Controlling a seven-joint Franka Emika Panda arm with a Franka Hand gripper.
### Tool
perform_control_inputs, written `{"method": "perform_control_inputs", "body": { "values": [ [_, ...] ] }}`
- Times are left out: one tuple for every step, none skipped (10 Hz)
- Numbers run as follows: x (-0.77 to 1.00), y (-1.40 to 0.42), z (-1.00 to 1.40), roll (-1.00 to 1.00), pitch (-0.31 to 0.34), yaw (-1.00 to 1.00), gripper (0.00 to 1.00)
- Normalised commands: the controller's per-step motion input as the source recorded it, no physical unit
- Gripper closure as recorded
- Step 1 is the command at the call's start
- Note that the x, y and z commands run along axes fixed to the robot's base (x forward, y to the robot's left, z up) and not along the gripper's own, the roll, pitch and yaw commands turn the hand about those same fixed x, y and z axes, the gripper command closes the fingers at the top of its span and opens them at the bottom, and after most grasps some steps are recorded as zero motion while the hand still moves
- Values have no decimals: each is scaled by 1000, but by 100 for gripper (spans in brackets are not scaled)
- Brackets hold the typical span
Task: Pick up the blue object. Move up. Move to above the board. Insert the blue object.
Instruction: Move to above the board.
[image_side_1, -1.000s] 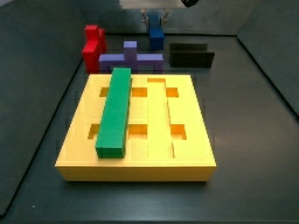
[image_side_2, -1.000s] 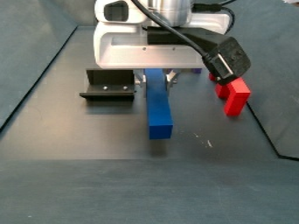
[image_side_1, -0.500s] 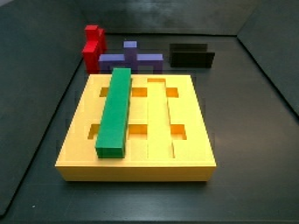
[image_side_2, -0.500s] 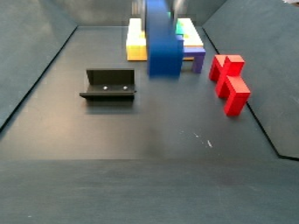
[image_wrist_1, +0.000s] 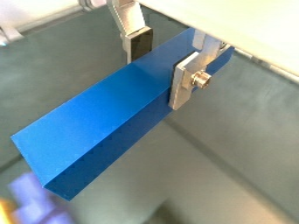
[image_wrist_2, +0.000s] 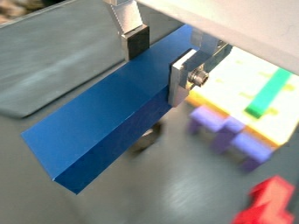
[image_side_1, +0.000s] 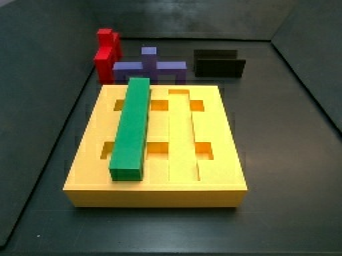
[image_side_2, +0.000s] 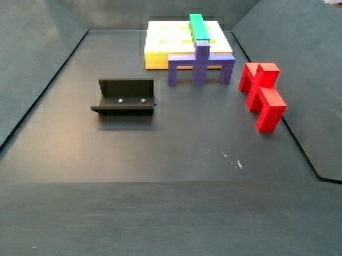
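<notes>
In both wrist views my gripper (image_wrist_1: 162, 63) (image_wrist_2: 160, 61) is shut on the blue object (image_wrist_1: 105, 122) (image_wrist_2: 100, 127), a long plain blue bar held across its width between the silver fingers, well above the floor. Gripper and bar are out of frame in both side views. The board (image_side_1: 221, 160) (image_side_2: 163, 40) is a large yellow grooved block; it also shows in a wrist view (image_wrist_2: 246, 74), off to one side below the bar. A green bar (image_side_1: 131, 125) (image_side_2: 201, 28) lies in one of its grooves.
A purple cross-shaped block (image_side_1: 150, 70) (image_side_2: 201, 66) lies just beyond the board's end, also in a wrist view (image_wrist_2: 228, 136). A red block (image_side_1: 106, 52) (image_side_2: 265, 95) stands beside it. The dark fixture (image_side_1: 219, 64) (image_side_2: 124, 97) stands on the floor.
The gripper has lifted the blue bar higher; it rose through the side view and is now out of both side views. Nothing else moved.
</notes>
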Motion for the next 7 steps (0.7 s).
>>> {"method": "perform_control_inputs", "body": {
  "values": [
    [-118, -1400, 152, 132, 237, -142, 100],
    [-118, -1400, 151, 57, 133, -70, 100],
    [-117, -1400, 153, 33, 68, -22, 100],
    [-121, -1400, 157, 16, 28, -5, 100],
    [-124, -1400, 161, 0, 14, -1, 100],
    [-122, -1400, 165, -2, 17, 4, 100],
    [-114, -1400, 177, 0, 26, 4, 100]
  ]
}}
